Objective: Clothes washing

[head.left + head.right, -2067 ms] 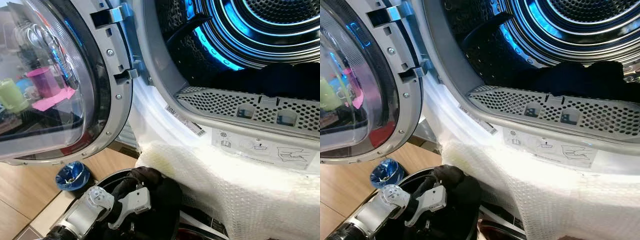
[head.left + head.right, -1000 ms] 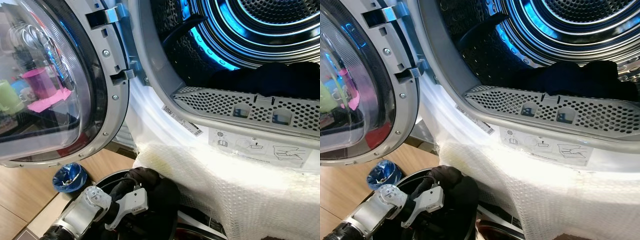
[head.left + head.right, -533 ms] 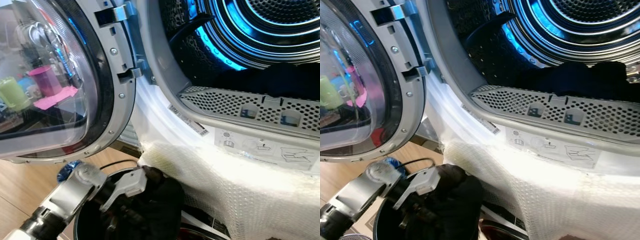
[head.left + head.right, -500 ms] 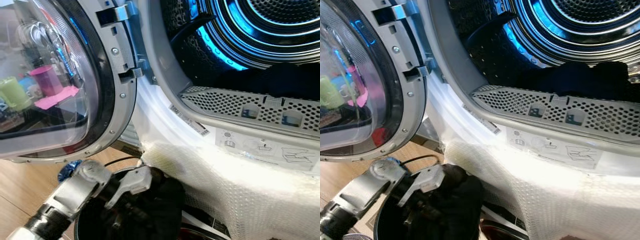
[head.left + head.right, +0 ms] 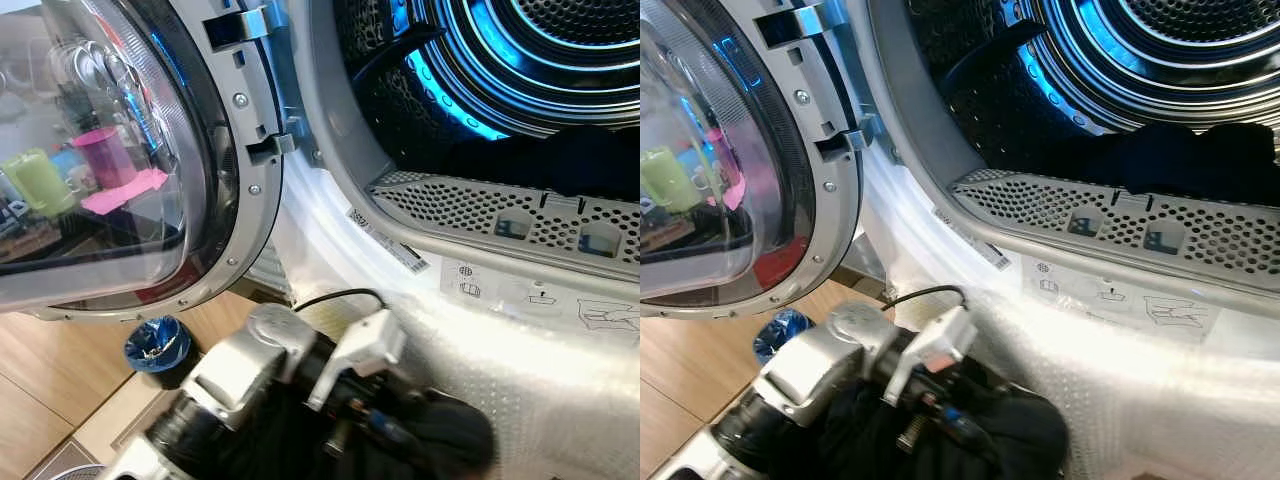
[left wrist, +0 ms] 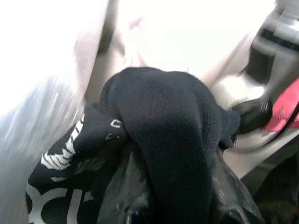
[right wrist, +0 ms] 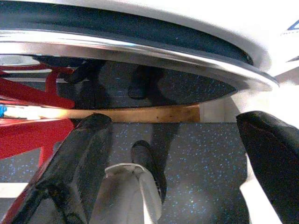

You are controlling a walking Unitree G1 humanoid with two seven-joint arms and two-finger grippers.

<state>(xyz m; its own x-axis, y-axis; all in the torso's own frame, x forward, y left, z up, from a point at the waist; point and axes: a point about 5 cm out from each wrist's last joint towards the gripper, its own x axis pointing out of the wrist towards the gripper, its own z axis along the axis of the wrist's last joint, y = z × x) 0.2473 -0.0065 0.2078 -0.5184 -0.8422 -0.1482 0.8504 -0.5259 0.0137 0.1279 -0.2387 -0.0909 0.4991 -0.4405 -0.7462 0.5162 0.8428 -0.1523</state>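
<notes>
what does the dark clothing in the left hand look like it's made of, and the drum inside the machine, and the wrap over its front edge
Dark garment: seemingly knit synthetic mesh, matte, from its fine woven texture; white print on one part. Left hand grips it. Drum: likely polished steel, perforated and reflecting blue light. Wrap: apparently translucent plastic bubble wrap, from its dotted, glossy surface.

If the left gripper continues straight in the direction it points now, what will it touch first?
Probably the bubble wrap draped over the machine's front, below the drum opening. The left gripper, shut on dark clothing, points toward it; depth is unclear.
</notes>
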